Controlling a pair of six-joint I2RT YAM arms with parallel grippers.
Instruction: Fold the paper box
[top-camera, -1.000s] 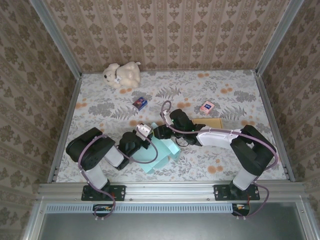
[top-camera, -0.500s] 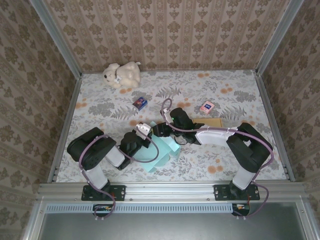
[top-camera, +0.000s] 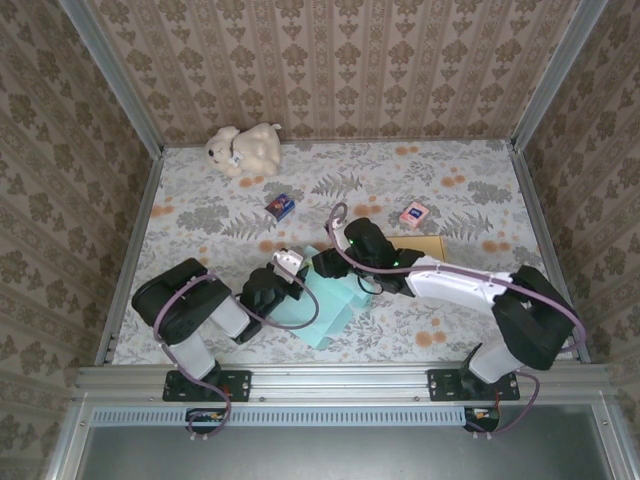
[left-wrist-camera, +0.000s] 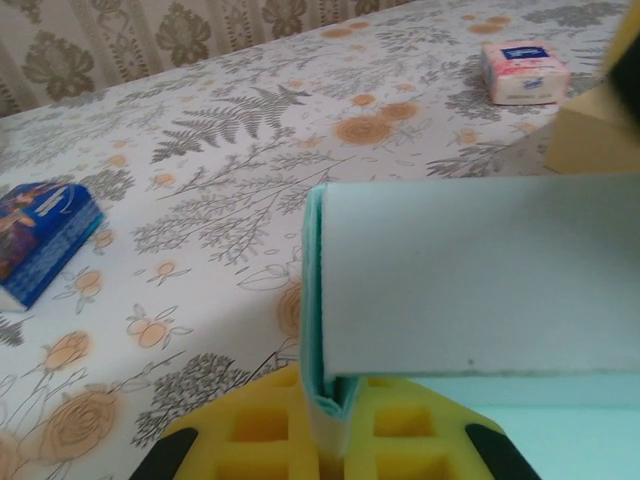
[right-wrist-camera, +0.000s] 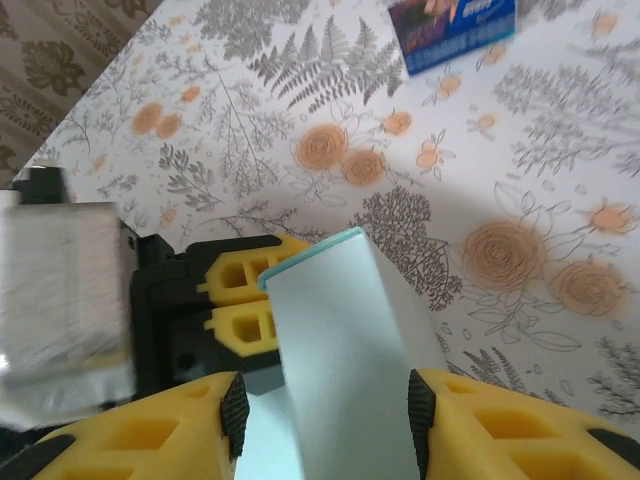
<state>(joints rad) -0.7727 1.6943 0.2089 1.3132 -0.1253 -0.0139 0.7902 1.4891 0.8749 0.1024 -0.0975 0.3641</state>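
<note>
The paper box (top-camera: 335, 305) is a pale teal sheet, partly folded, lying near the table's front middle. My left gripper (top-camera: 285, 287) comes at it from the left and is shut on its edge. In the left wrist view the yellow fingertips (left-wrist-camera: 250, 430) pinch a doubled teal edge, and a flap (left-wrist-camera: 470, 280) stands upright just beyond them. My right gripper (top-camera: 330, 265) reaches in from the right. Its black pads (right-wrist-camera: 420, 410) sit on either side of a raised panel of the box (right-wrist-camera: 345, 370) and hold it across its width. The left gripper's fingers (right-wrist-camera: 240, 300) show behind that panel.
A teddy bear (top-camera: 245, 148) sits at the back left. A small blue pack (top-camera: 281, 206) and a pink pack (top-camera: 414, 213) lie beyond the box, and a tan card (top-camera: 428, 245) lies right of the right gripper. Metal rails edge the flowered tabletop.
The right arm has swung its elbow out to the right, and its gripper has shifted slightly right and upward with the box. The left gripper has kept its pinch.
</note>
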